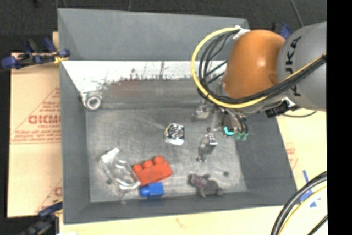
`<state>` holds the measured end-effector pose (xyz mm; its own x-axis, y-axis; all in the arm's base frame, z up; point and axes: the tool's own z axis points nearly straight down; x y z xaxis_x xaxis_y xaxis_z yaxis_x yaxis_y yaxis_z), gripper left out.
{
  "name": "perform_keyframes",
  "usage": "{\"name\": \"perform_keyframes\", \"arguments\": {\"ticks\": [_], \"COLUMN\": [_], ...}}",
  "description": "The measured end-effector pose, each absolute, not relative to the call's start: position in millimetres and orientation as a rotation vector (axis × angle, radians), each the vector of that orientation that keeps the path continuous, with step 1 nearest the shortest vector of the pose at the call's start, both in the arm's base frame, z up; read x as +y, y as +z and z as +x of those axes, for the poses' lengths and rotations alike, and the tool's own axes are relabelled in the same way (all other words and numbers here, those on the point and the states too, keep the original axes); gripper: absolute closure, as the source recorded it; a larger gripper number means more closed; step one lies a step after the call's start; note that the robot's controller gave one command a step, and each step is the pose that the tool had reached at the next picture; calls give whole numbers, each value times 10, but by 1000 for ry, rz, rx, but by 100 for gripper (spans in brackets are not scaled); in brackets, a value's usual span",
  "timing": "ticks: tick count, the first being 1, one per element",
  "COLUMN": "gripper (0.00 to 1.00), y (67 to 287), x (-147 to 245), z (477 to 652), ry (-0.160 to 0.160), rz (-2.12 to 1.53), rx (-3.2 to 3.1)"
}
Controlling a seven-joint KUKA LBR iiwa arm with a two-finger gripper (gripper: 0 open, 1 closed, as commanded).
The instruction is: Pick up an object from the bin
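The hand [207, 147] hangs low over the bin [76, 140] floor, right of centre; apart or together, I cannot tell. A shiny silver lump [175, 133] lies near its left, a dark grey figure [204, 185] by the near wall, and a red brick [151, 169] further left.

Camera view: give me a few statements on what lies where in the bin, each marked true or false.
1. A red brick lies low in the view, on the floor of the bin. True.
2. The blue block sits on top of the red brick. False: it lies on the floor just below it in the view.
3. A shiny silver object lies near the floor's middle. True.
4. The pale ring is in the floor's lower right corner. False: upper left corner.
5. The dark figure lies left of the clear plastic piece. False: well to its right.
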<state>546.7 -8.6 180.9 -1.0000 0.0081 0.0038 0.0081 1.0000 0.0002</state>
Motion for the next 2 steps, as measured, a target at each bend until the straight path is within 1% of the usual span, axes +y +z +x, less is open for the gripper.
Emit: {"name": "perform_keyframes", "arguments": {"ticks": [1,2], "gripper": [0,0], "y": [1108,748], "x": [1193,1086], "z": [4823,4983], "ry": [-5,-3], "rz": [215,610], "rx": [-3130,-3089]}}
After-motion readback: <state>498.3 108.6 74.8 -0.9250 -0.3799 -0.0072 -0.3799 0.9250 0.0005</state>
